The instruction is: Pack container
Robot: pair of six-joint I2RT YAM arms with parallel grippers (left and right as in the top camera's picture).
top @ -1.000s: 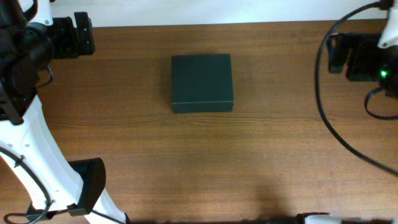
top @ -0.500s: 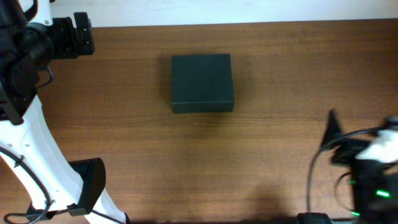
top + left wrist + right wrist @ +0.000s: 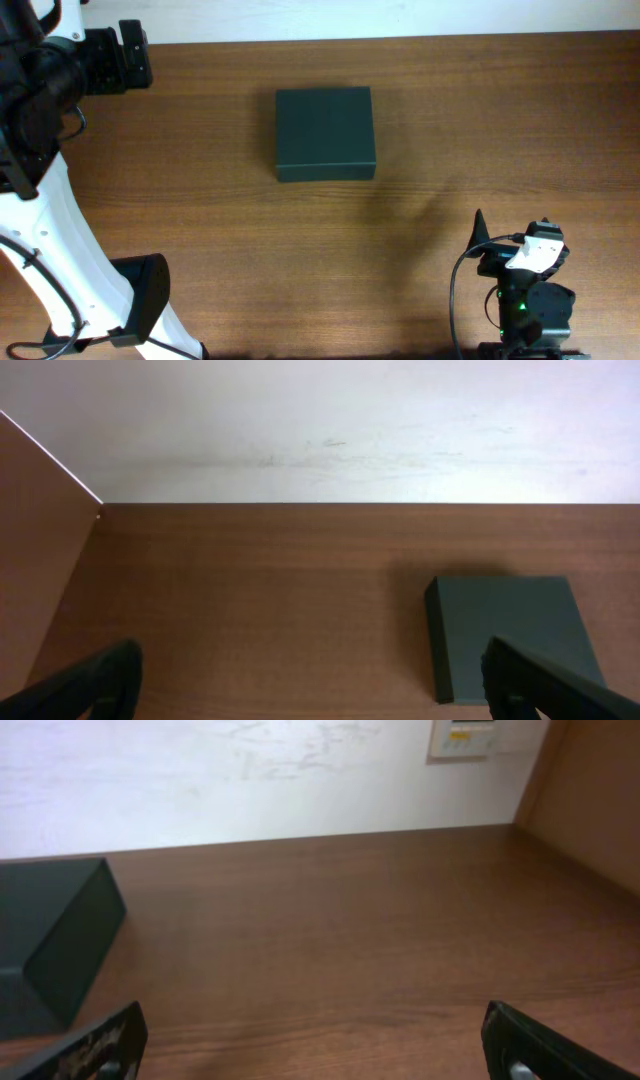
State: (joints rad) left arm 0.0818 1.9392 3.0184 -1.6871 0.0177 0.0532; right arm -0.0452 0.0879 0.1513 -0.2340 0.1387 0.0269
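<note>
I see what looks like a lab room — wooden table [image 3: 300, 250], plain white wall [image 3: 250, 770], small wall panel [image 3: 468, 736].

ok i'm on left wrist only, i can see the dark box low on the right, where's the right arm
Observer: Overhead shows the right arm at the table's near edge, right of the container and well apart from it.
Operator: is its pincer open
Observer: Yes. In the right wrist view the right pincer is spread wide, with only bare wood showing between its fingertips.
Operator: can that camera see the box
Observer: Yes, only partly. The container sits at the left edge of the right wrist view, cut off by the frame.
</note>
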